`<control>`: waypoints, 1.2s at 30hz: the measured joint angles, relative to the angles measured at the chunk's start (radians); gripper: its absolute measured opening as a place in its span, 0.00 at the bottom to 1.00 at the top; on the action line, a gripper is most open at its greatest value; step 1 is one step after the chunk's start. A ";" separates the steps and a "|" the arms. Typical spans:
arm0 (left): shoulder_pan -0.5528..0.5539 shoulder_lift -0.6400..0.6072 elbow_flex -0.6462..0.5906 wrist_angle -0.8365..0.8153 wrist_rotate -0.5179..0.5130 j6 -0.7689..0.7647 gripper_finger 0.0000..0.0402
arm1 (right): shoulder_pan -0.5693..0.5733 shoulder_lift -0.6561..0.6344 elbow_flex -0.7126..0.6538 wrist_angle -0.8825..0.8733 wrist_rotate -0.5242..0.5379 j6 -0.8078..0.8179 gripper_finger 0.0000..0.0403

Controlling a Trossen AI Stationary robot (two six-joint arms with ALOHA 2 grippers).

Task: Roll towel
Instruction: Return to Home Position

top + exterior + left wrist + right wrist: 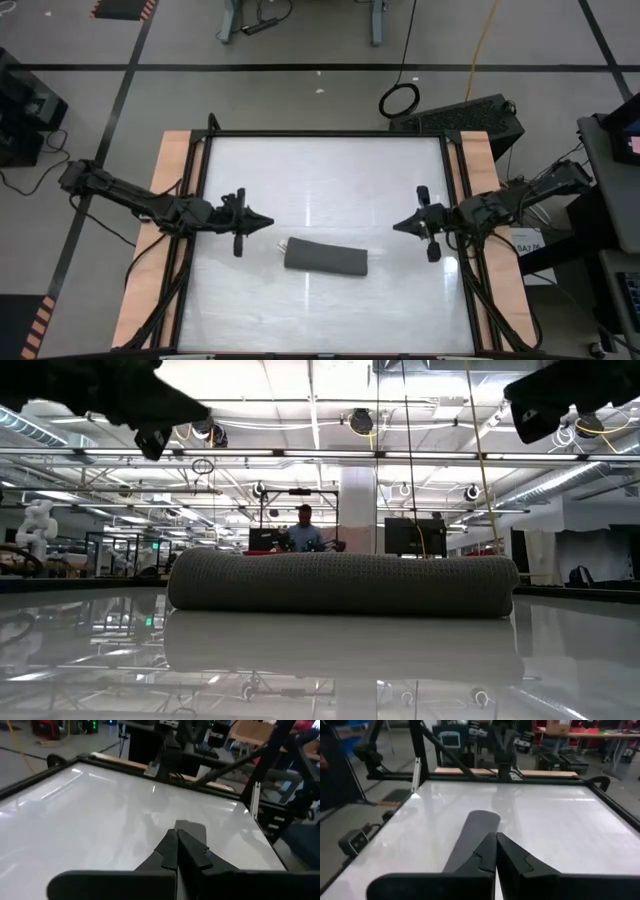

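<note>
White glossy table [330, 170] under bright shop lights, and the towel [326, 258] lies near its middle, rolled into a tight grey log. Left gripper [270, 223] hovers above the surface, near the roll's left end, fingers pressed together on nothing. Right gripper [396, 226] hangs off to the roll's right, likewise clamped closed and empty. Neither touches the towel.
</note>
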 joint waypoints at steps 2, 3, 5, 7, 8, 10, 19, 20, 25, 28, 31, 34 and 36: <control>-0.009 -0.008 -0.041 0.044 -0.004 -0.022 0.00 | 0.009 -0.014 -0.046 0.072 0.001 0.010 0.00; -0.014 -0.009 -0.057 0.060 -0.004 -0.034 0.00 | 0.013 -0.022 -0.072 0.106 0.001 0.017 0.00; -0.023 -0.019 -0.089 0.106 -0.005 -0.046 0.00 | 0.019 -0.038 -0.121 0.174 0.000 0.030 0.00; -0.029 -0.029 -0.107 0.144 -0.004 -0.046 0.00 | 0.026 -0.054 -0.156 0.223 0.000 0.040 0.00; -0.029 -0.035 -0.112 0.149 -0.004 -0.043 0.00 | 0.029 -0.065 -0.172 0.228 0.000 0.050 0.00; -0.029 -0.048 -0.120 0.148 0.002 -0.021 0.00 | 0.036 -0.080 -0.196 0.229 -0.009 0.055 0.00; 0.013 -0.172 -0.224 0.161 0.096 -0.049 0.00 | 0.037 -0.156 -0.300 0.269 -0.053 0.078 0.00; 0.020 -0.191 -0.232 0.165 0.098 -0.049 0.00 | 0.037 -0.167 -0.310 0.276 -0.053 0.078 0.00; 0.076 -0.264 -0.274 0.164 0.105 -0.048 0.00 | 0.037 -0.210 -0.385 0.353 -0.104 0.079 0.00; 0.115 -0.302 -0.304 0.166 0.141 -0.049 0.00 | 0.036 -0.220 -0.384 0.341 -0.120 0.072 0.00; 0.147 -0.339 -0.329 0.164 0.168 -0.049 0.00 | 0.036 -0.222 -0.384 0.328 -0.127 0.060 0.00; 0.172 -0.370 -0.339 0.166 0.189 -0.042 0.00 | 0.036 -0.221 -0.384 0.314 -0.127 0.053 0.00; 0.184 -0.389 -0.349 0.159 0.213 -0.042 0.00 | 0.036 -0.221 -0.384 0.311 -0.123 0.051 0.00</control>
